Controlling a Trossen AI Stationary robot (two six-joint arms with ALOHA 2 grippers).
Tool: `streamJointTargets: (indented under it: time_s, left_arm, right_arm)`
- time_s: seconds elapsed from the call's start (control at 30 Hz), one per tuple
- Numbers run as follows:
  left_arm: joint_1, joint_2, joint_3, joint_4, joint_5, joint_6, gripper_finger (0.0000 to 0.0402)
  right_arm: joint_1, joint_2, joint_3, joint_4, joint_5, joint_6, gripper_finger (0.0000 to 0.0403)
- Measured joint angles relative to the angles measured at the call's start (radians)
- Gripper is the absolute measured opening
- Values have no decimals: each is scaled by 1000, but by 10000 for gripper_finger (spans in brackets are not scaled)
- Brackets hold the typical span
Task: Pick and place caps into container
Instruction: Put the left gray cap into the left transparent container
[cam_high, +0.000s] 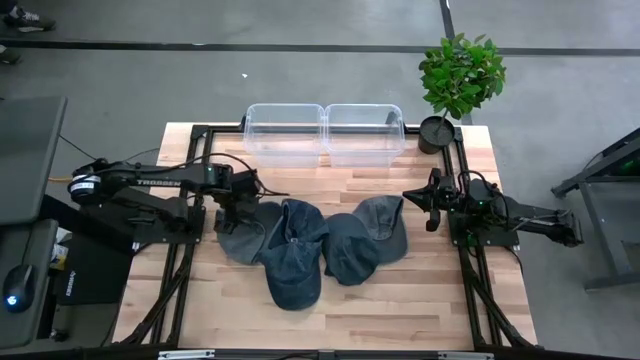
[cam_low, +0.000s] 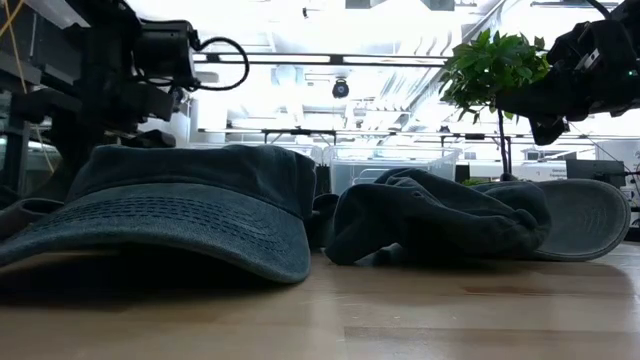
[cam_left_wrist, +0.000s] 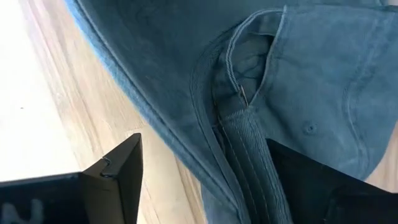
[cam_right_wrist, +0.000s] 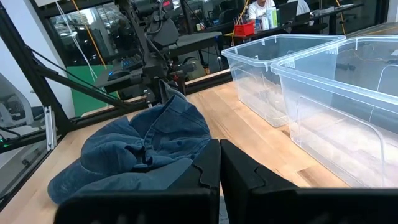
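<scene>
A: Start at the left gripper. What are its fingers doing?

B: They stand spread, one dark finger on the bare wood and the other across the cloth, with the leftmost cap between them. The seam and back opening of the cap sit right in the gap, so I judge it is straddling a fold to get a bite on floppy cloth. No pinch shows yet.

A: And where does that cap lie?

B: On the table, at the left end of a row. Four caps overlap there in the middle, brims pointing various ways, a grey-blue one under the left gripper.

A: None put away?

B: Both clear containers at the far edge look empty. They sit side by side just behind the caps, likely so each arm has a short carry.

A: The right arm?

B: Its gripper hangs by the right frame, fingers pressed together on nothing, clear of the pile. I take it as waiting. A potted plant stands beyond it at the corner.
</scene>
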Motion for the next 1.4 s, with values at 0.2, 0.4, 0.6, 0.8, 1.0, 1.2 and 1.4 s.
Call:
streamJointTargets:
  time_s: [0.2, 0.4, 0.6, 0.8, 1.0, 1.2, 1.4]
  left_arm:
    - [0, 24, 0, 26, 1, -3, 234]
    - [0, 56, 0, 33, 2, -25, 233]
    - [0, 82, 0, 61, 3, -27, 233]
    - [0, 115, 0, 70, -3, -33, 208]
    - [0, 115, 0, 86, -4, -75, 118]
    - [0, 115, 0, 85, 14, -79, 10]
    - [0, 115, 1, 85, 14, -80, 1]
  right_arm:
    - [0, 0, 0, 0, 0, 0, 1]
    - [0, 0, 0, 0, 0, 0, 1]
    - [0, 0, 0, 0, 0, 0, 1]
    - [0, 0, 0, 0, 0, 0, 1]
    - [0, 0, 0, 0, 0, 0, 1]
    - [0, 0, 0, 0, 0, 0, 1]
    - [0, 0, 0, 0, 0, 0, 1]
